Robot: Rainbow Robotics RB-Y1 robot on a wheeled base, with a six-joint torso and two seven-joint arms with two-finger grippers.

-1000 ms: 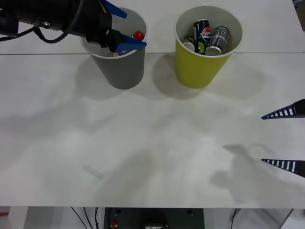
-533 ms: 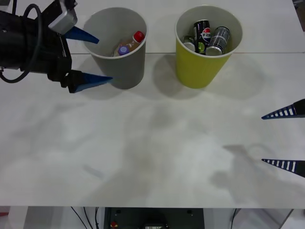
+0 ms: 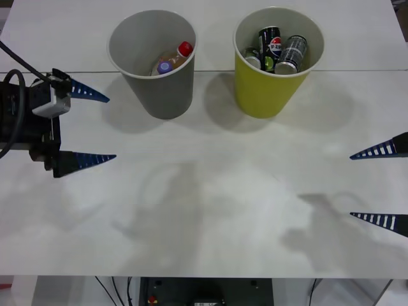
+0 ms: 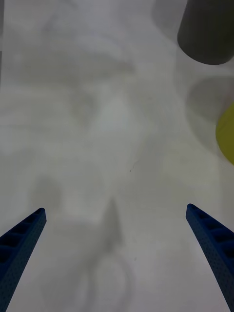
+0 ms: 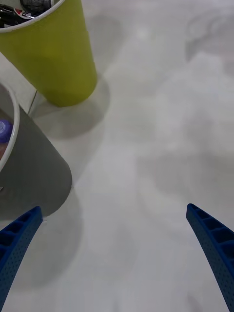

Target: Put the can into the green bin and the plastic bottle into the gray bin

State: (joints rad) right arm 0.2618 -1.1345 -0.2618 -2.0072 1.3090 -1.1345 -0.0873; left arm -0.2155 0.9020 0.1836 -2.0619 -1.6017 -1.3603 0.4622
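Silver-gray can (image 3: 294, 53) tilted inside tapered round green bin (image 3: 268, 89).

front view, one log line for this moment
left claw: open, empty | right claw: open, parked | gray bin: bottles | green bin: cans

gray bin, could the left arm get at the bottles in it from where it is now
Probably yes: the left gripper sits open just beside the gray bin, nothing lies between them, and the bin's top is uncovered, though it would have to rise over the rim.
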